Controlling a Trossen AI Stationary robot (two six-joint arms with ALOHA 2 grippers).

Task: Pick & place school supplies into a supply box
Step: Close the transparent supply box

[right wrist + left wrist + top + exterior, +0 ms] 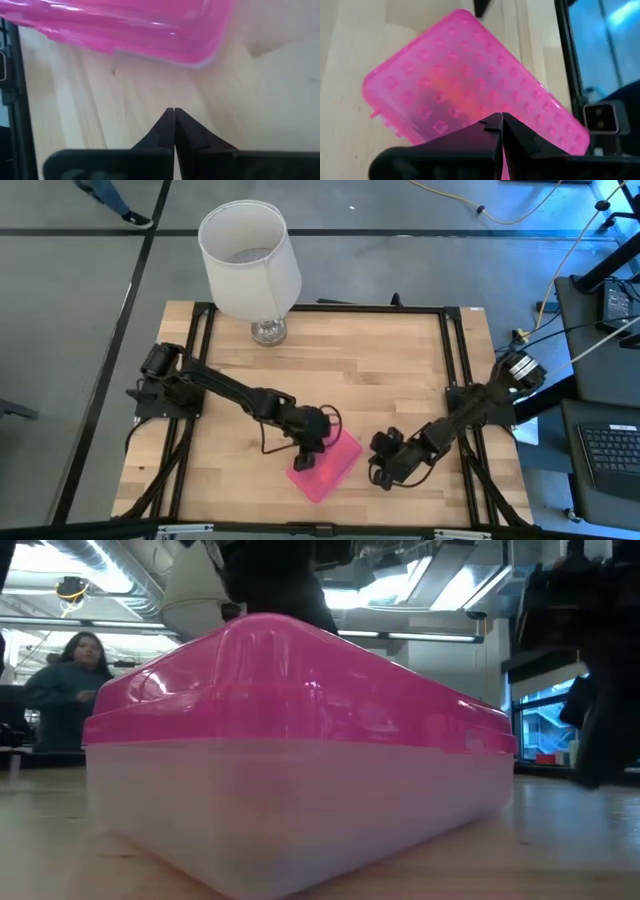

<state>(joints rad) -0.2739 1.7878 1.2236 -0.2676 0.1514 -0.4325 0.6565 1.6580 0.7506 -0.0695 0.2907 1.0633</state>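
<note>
The supply box lies near the table's front middle, its pink dotted lid closed over the clear base. It rests flat on the wood. My left gripper is shut and points down over the lid's left part. My right gripper is shut, low over the bare wood just right of the box, apart from its pink edge. No pens, pencils or scissors show in any view. My left gripper's shut fingertips stand over the lid from above, pointing down, near its middle-left. I cannot tell whether they touch the lid.
A white lampshade on a glass foot stands at the table's far edge, left of the middle. Black frame rails run along the table's sides. A person stands in the room beyond the table. Bare wood lies between lamp and box.
</note>
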